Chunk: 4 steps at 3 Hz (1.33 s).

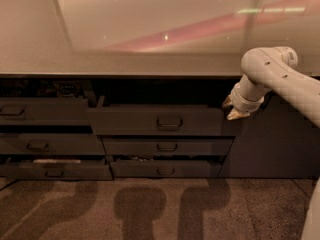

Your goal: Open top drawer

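at the left a column of slimmer drawers [45, 144] is seen, and beside it, in the middle under the counter [125, 66], the top drawer [130, 121] is found standing a little proud of the two fronts below, its loop handle [169, 123] untouched. at its right end the gripper [232, 109] is held by the front's corner, jaws seemingly apart, though whether the edge is caught between them cannot be made out in the dim light. the opening is judged part done, a firm purchase and a straight outward pull are called for next, and no brand, label or writing can be read.
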{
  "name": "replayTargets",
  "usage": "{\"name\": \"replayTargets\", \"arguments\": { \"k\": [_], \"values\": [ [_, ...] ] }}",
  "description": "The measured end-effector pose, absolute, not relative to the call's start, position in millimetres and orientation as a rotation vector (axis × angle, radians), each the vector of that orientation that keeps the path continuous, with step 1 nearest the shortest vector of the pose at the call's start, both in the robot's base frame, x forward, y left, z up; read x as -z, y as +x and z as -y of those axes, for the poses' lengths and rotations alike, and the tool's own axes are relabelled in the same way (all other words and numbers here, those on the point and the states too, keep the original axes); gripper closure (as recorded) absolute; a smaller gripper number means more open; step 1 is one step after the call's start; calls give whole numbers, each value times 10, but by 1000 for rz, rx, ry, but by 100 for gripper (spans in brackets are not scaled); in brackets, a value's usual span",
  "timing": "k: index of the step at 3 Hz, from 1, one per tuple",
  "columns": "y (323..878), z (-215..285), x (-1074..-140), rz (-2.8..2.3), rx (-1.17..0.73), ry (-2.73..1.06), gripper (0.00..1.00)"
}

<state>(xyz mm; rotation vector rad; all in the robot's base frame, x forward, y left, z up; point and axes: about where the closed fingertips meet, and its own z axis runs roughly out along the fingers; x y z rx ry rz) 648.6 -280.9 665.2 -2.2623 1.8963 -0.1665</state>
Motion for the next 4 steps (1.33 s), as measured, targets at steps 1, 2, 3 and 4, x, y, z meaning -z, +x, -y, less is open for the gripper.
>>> {"name": "replayTargets", "arguments": {
  "k": [1,2,3,4],
  "values": [
    [6422,2822,-6627,-1890,166,-2266,100],
    [6422,2822,-6651,-1890,166,-2266,100],
    [6353,2835,-6620,-1883,168,-2270,100],
    [6353,2835,-6647,-1883,168,-2270,100]
  ]
}}
